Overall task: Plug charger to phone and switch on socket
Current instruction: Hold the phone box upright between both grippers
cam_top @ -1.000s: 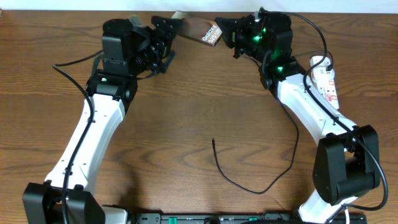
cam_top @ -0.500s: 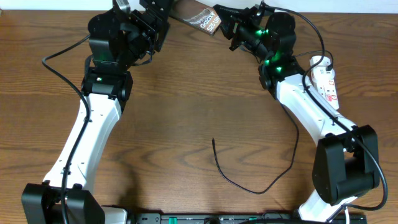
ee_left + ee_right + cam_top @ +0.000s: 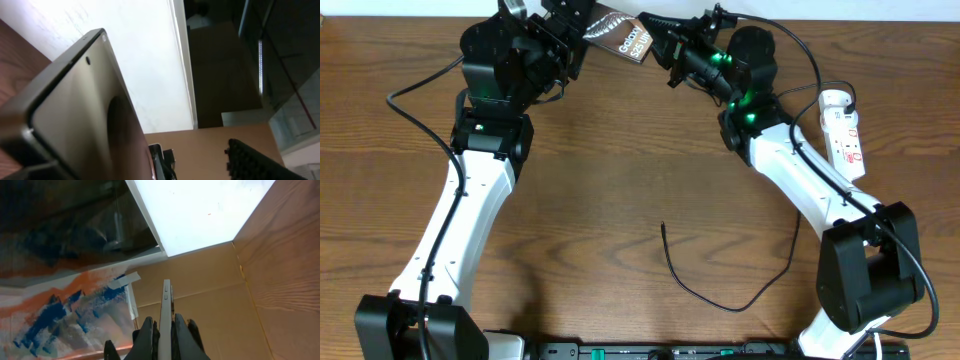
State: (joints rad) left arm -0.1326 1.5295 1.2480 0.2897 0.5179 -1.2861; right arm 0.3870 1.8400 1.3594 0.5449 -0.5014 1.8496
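The phone (image 3: 623,40), dark brown with white "Galaxy" lettering, is held off the table at the back edge by my right gripper. My left gripper (image 3: 582,22) is open around its left end, and the phone fills the left part of the left wrist view (image 3: 80,115), where a dark fingertip shows at the lower right. My right gripper (image 3: 658,42) is shut on its right end; in the right wrist view the phone (image 3: 165,305) is edge-on between the fingers (image 3: 165,332). The charger cable (image 3: 710,297) lies loose on the table, its tip (image 3: 662,226) at mid-table. The white socket strip (image 3: 846,128) lies at the far right.
The right arm's white links (image 3: 800,190) run between the cable and the socket strip. A thicker black robot cable (image 3: 420,120) loops beside the left arm. A black base rail (image 3: 700,352) runs along the front edge.
Both grippers and the phone have moved left and toward the back edge, and the phone has tilted. The charger cable and the socket strip have not moved.
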